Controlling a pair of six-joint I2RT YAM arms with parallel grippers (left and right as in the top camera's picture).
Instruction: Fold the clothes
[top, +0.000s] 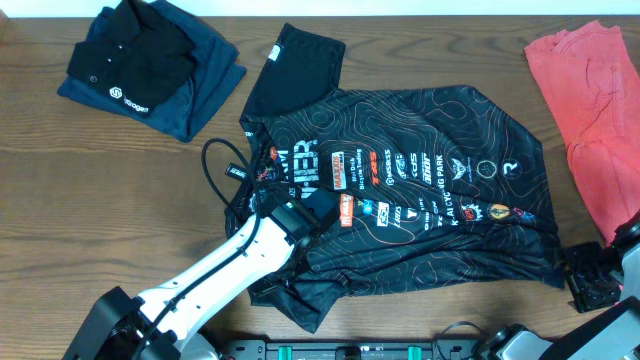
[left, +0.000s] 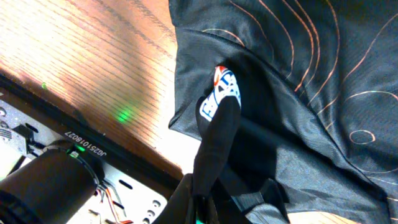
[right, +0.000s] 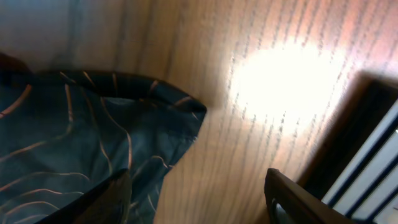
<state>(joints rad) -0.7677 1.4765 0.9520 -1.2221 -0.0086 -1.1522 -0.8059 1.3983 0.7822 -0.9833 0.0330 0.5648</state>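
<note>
Closest in, my left gripper (top: 318, 208) has its fingers pressed together on a raised pinch of the black jersey (top: 430, 190), my left arm (top: 215, 270) reaching slantwise from the near-left table edge to the garment's near-left part. The jersey lies spread and rumpled across the centre of the wooden table (top: 90, 210); at its near right corner my right gripper (top: 592, 278) hangs low, fingers spread, one above the hem, the other over bare wood. Farther out lie a dark polo pile (top: 150, 70) at far left and a coral-red garment (top: 590, 130) at far right.
</note>
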